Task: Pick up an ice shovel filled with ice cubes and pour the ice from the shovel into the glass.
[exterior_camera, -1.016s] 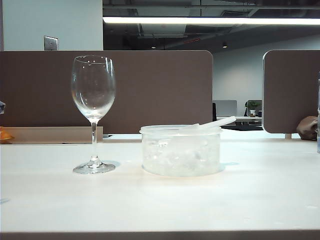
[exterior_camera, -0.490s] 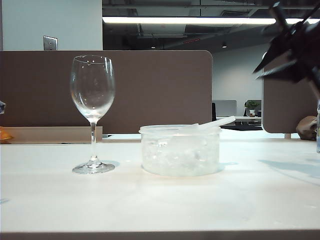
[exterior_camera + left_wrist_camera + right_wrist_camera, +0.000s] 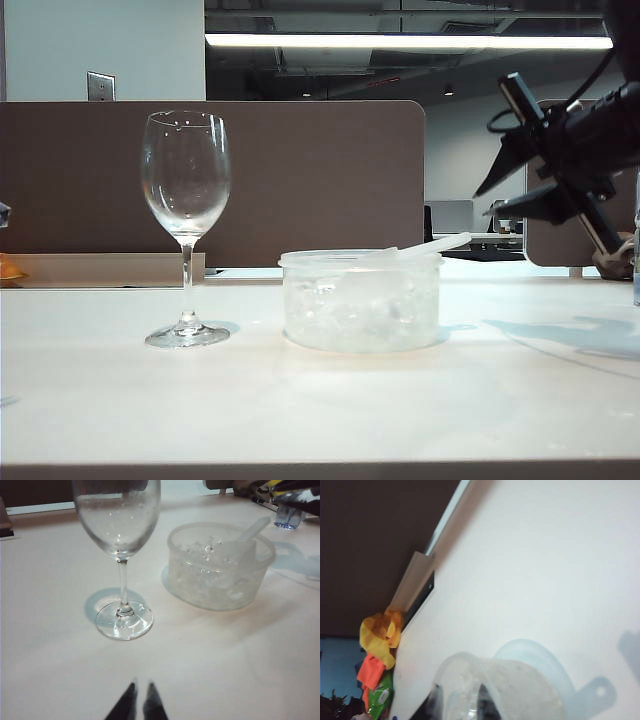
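Observation:
The glass [image 3: 186, 200] stands upright on the left of the white table, also seen in the left wrist view [image 3: 120, 530]. To its right, a round clear tub [image 3: 362, 300] holds the ice cubes [image 3: 205, 550]. The ice shovel [image 3: 244, 547] lies in them, blade down, its handle [image 3: 432, 245] sticking out over the right rim. My right gripper [image 3: 486, 204] hovers open, above and right of the tub, touching nothing; its wrist view shows the tub [image 3: 520, 690] blurred behind the fingers [image 3: 436, 700]. My left gripper [image 3: 141, 686] is shut, low over the table in front of the glass.
Brown partition panels [image 3: 320, 180] run behind the table. A clear bottle [image 3: 290, 515] stands at the far right. Orange, yellow and green wrappers [image 3: 377, 655] lie at the table's edge. Open table surface [image 3: 320, 400] spreads in front of the glass and tub.
My right arm has come into the exterior view from the upper right, dropped and moved left toward the tub. Its jaws have spread wider. Glass, tub and shovel have not moved.

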Robot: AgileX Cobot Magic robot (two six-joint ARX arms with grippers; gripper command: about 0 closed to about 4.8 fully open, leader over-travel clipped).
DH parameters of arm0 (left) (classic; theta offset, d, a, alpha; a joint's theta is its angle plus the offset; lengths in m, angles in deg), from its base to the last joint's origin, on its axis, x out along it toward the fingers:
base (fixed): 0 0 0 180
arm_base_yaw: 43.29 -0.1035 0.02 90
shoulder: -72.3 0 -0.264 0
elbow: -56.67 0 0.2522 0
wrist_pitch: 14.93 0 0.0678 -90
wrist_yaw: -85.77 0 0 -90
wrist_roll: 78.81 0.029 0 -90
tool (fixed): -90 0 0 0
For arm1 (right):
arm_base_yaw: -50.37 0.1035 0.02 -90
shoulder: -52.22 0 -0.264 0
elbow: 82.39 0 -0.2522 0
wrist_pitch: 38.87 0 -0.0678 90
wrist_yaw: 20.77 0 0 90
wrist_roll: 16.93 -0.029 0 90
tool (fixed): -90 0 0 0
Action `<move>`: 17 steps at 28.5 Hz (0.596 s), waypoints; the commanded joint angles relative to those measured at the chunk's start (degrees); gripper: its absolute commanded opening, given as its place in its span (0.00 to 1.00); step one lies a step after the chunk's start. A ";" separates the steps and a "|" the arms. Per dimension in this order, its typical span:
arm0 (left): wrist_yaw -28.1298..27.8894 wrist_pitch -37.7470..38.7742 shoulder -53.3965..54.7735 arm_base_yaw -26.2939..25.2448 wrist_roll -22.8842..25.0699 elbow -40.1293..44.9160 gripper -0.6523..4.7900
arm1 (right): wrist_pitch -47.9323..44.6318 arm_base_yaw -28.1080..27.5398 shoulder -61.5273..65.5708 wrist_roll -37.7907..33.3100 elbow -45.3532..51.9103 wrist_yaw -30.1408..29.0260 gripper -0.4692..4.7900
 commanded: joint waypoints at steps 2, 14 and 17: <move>0.20 -0.02 0.07 -0.07 0.24 0.04 0.17 | -0.96 0.13 1.38 -0.20 -0.24 0.24 0.30; 0.22 -0.02 0.07 -0.07 0.26 0.04 0.17 | -1.03 2.47 3.04 -1.81 -0.24 0.07 0.32; 0.20 -0.02 0.07 -0.07 0.24 0.04 0.17 | -1.01 4.22 3.04 -2.12 -0.24 0.68 0.32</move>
